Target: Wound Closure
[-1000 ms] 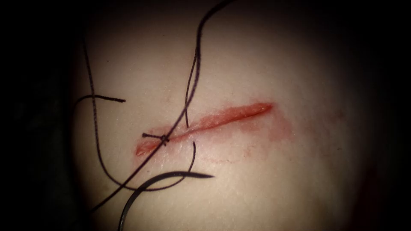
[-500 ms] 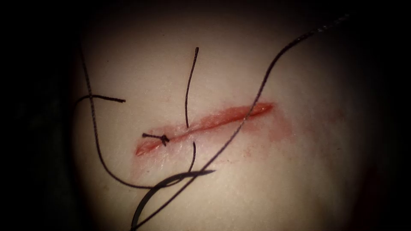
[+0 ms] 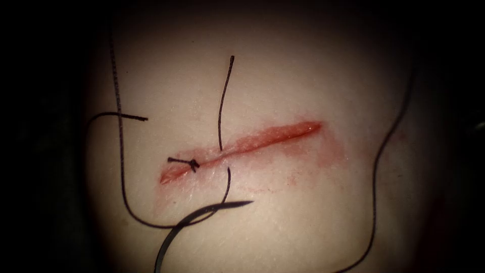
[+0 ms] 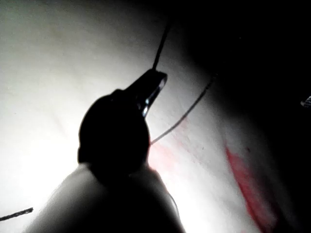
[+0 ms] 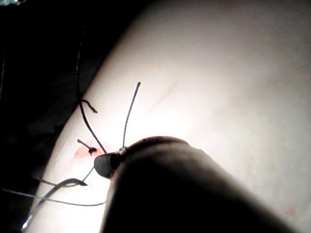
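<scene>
The tissue (image 3: 303, 217) bears a slanted red cut (image 3: 262, 137) with a knot (image 3: 192, 163) near its left end. A second stitch of thread (image 3: 221, 126) crosses the cut, its tail standing up behind it. In front of the cut's left half the curved needle (image 3: 202, 211) lies loose on the tissue, held by no tool, tip pointing right. In the left wrist view my left tool (image 4: 156, 82) looks shut, with thread (image 4: 162, 41) running out of its tip. My right tool (image 5: 104, 164) is a dark tip above the knot (image 5: 90, 149) and needle (image 5: 58, 189).
A long loop of thread (image 3: 121, 162) runs down the tissue's left side and under the needle. Another strand (image 3: 376, 202) hangs down the right side. A short cut end (image 3: 129, 117) lies at the left. Red fluid stains the tissue around the cut.
The long free strand has swept from the left, across the cut, to the far right of the tissue. The needle has shifted a little; the knot and stitch have stayed put.
</scene>
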Robot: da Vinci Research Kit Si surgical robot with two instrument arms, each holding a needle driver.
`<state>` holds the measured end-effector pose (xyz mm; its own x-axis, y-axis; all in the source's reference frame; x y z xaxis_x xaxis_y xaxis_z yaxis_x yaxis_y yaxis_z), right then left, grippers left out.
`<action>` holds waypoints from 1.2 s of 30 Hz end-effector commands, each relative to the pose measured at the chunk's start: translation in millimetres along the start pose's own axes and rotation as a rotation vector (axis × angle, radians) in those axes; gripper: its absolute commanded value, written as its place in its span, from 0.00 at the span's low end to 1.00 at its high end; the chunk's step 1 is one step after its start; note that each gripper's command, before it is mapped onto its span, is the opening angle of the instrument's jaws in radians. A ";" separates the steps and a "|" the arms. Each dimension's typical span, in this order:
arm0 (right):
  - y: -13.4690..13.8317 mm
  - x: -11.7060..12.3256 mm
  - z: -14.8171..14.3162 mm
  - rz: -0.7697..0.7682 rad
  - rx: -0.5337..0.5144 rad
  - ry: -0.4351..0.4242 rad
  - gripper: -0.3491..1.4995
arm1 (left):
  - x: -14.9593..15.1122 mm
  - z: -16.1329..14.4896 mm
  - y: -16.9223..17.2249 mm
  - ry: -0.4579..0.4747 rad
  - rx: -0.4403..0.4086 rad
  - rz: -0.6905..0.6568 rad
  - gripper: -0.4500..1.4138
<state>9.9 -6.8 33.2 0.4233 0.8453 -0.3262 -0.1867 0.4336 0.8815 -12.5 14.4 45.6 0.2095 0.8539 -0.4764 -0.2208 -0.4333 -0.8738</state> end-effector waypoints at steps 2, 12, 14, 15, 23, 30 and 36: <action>1.2 1.6 -0.2 -0.005 0.014 0.033 0.50 | -0.7 0.9 -0.2 -0.014 -0.006 0.000 0.00; -2.5 5.5 0.3 -0.034 0.059 0.175 0.45 | -3.5 2.4 -0.9 -0.105 0.076 0.009 0.00; -3.0 6.2 1.7 -0.054 0.054 0.180 0.07 | -3.6 2.6 -0.8 -0.109 0.069 0.002 0.00; -3.2 6.8 3.0 -0.052 0.055 0.182 0.00 | -3.6 2.7 -0.6 -0.111 0.071 0.001 0.00; -1.3 6.5 12.0 -0.102 0.044 0.186 0.00 | -2.8 3.7 1.5 -0.099 -0.146 -0.052 0.00; 2.7 3.4 22.6 -0.218 0.042 0.210 0.00 | -3.1 5.7 3.1 -0.069 -0.157 -0.070 0.00; 5.8 2.5 30.8 -0.290 0.081 0.379 0.00 | -3.0 7.3 2.3 -0.040 -0.118 -0.037 0.00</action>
<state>36.2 -11.6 47.6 0.0809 0.7467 -0.6603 -0.0293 0.6639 0.7472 -20.2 13.0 45.4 0.1822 0.8761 -0.4463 -0.1109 -0.4327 -0.8947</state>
